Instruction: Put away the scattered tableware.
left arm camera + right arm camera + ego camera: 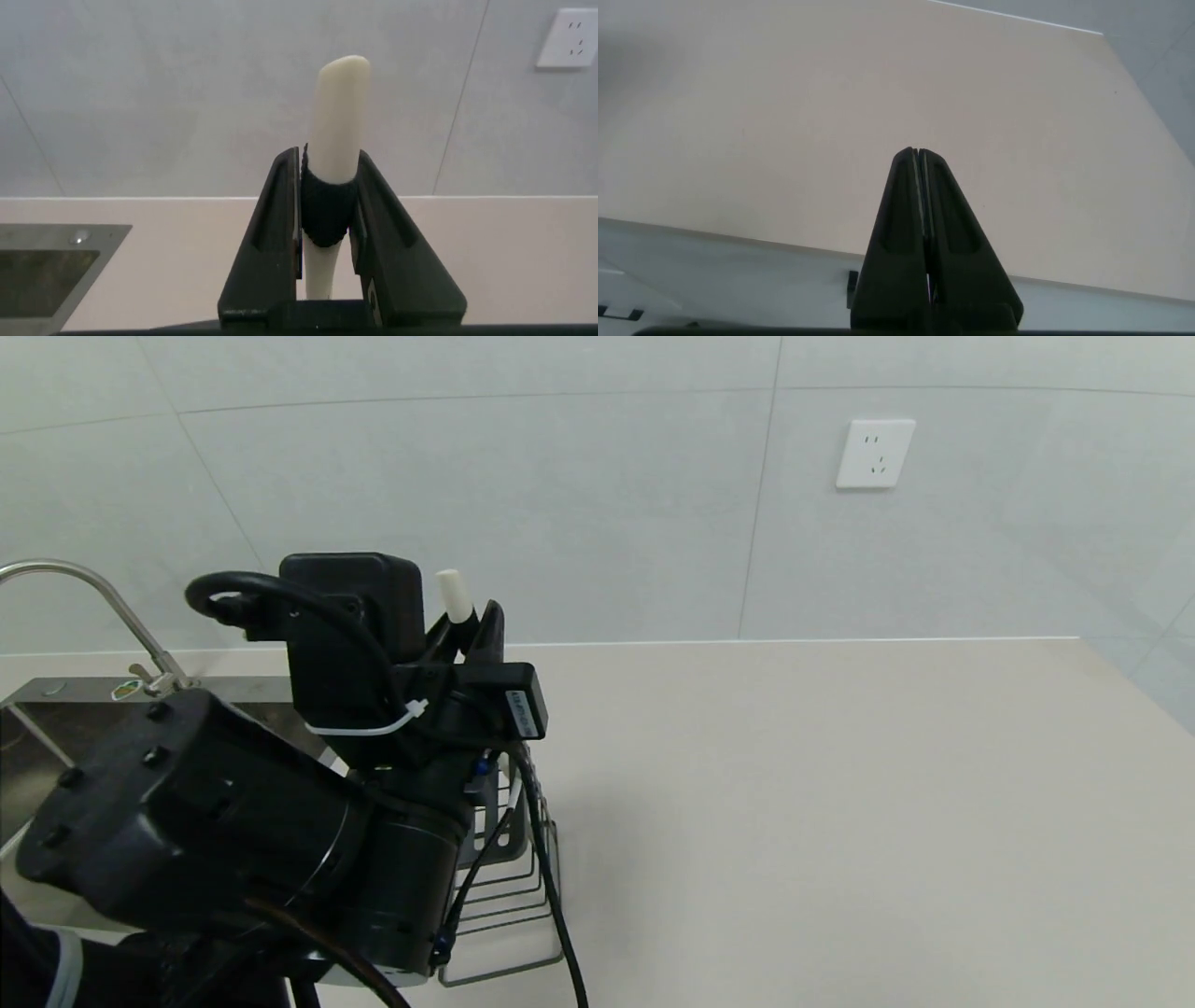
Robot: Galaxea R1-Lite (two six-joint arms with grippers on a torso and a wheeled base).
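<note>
Pale grey wall tiles (560, 476) rise behind a smooth beige bench (840, 803). The left pincer (329, 187) is pinching a cream-white utensil handle (338, 103) between its two black fingers. The handle stands nearly upright, with its rounded end poking above the fingertips. Its lower end is hidden, so it cannot be told what kind of tableware it is.

In the head view, this pincer (471, 625) is raised above the left part of the bench. The pale handle tip (455, 595) shows against the wall. Just below the arm, a metal wire rack (499, 896) stands on the bench. Beside the rack, at the far left, a steel sink (84, 689) is set into the bench. A curved tap (131, 625) arches over it.

The right pincer (920, 163) has its fingers pressed together with nothing between them. It hangs above bare bench surface (785, 112) near an edge.

A white socket (875, 453) is mounted high on the wall to the right. It also shows beyond the handle in the left wrist view (568, 37).
</note>
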